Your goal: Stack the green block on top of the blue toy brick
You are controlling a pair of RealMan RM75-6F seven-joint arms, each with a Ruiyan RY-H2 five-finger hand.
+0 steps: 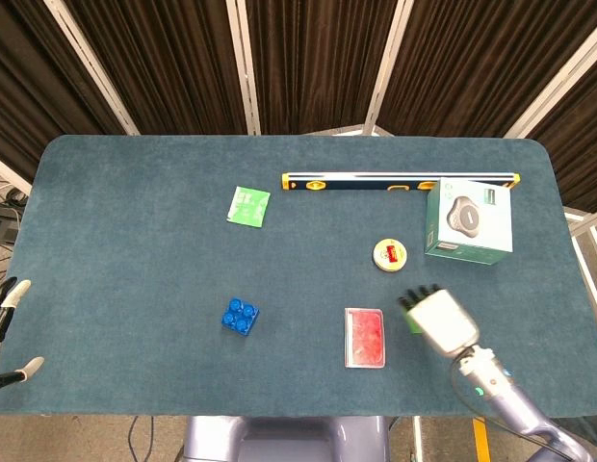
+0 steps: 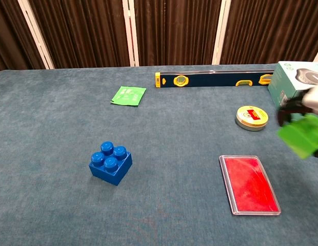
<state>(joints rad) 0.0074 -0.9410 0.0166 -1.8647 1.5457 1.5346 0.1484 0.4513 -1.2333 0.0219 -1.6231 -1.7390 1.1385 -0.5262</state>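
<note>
Teal felt table point(image 1: 135, 212). Right hand point(image 1: 439, 321) grips the green block point(image 2: 302, 134); the blue toy brick point(image 1: 240, 316) lies at nine o'clock. Left hand point(image 1: 8, 332) is empty, fingers apart.

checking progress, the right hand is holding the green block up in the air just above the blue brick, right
Not quite. The right hand does hold the green block in the air, but not above the blue brick. The chest view shows it far to the right, beyond the red case, with the brick well across the table.

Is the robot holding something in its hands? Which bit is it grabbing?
The right hand holds the green block, fingers wrapped over its top. The left hand holds nothing.
</note>
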